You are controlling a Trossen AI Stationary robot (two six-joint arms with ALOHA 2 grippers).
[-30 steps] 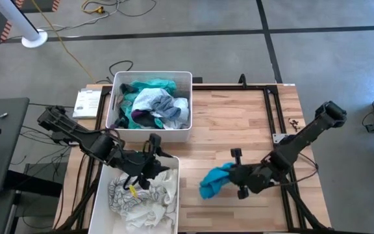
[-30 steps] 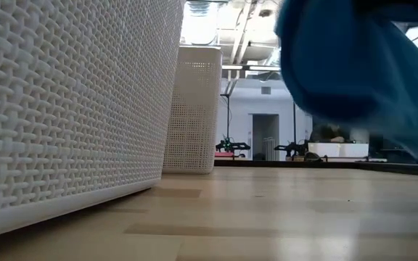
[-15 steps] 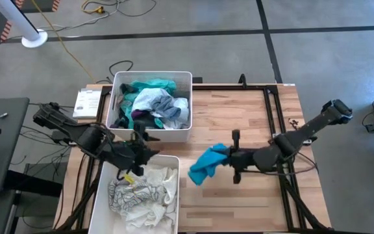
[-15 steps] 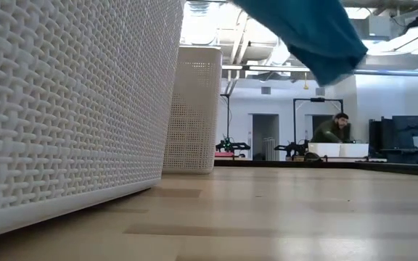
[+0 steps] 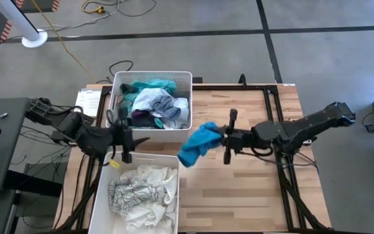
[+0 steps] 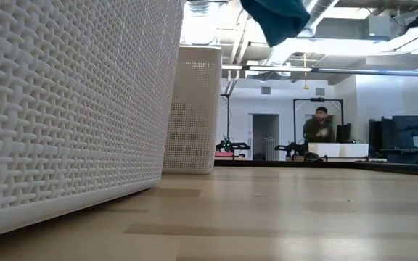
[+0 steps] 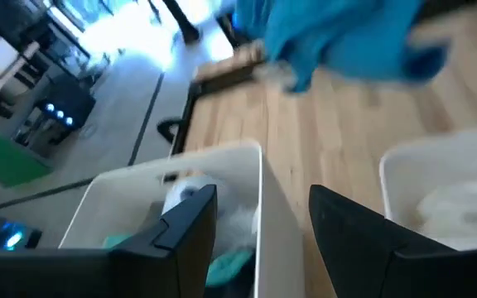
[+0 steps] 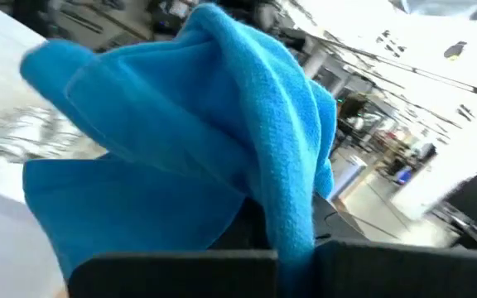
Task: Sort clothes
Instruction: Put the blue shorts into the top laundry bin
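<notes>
My right gripper point(image 5: 222, 138) is shut on a bright blue garment point(image 5: 197, 143), held above the table's middle, just right of the two bins; it fills the right wrist view point(image 8: 189, 157) and shows at the top of the low view point(image 6: 276, 18). My left gripper point(image 5: 123, 138) is open and empty, above the gap between the far bin and the near bin, its fingers apart in the left wrist view point(image 7: 259, 223). The far bin point(image 5: 186, 78) holds teal, white, grey and dark clothes. The near bin point(image 5: 174, 160) holds white clothes. My right gripper holds the bright blue garment by a bunched fold point(image 8: 292, 223) pinched between its two fingers. The fingers come level from the table's right side. The garment is lifted clear of the table and droops from the fingers toward the bins.
The two white bins stand at the table's left, one behind the other. Bare wood point(image 5: 245, 188) lies to their right. A black frame rail point(image 5: 271, 104) runs along the table's right part. A person point(image 6: 318, 129) stands in the room far behind.
My right gripper has swung up and toward the table's far left with the blue garment, which has risen clear and now hangs nearer the far bin. My left gripper has drawn out of the near bin, up and toward the left, and turned nearer level.
</notes>
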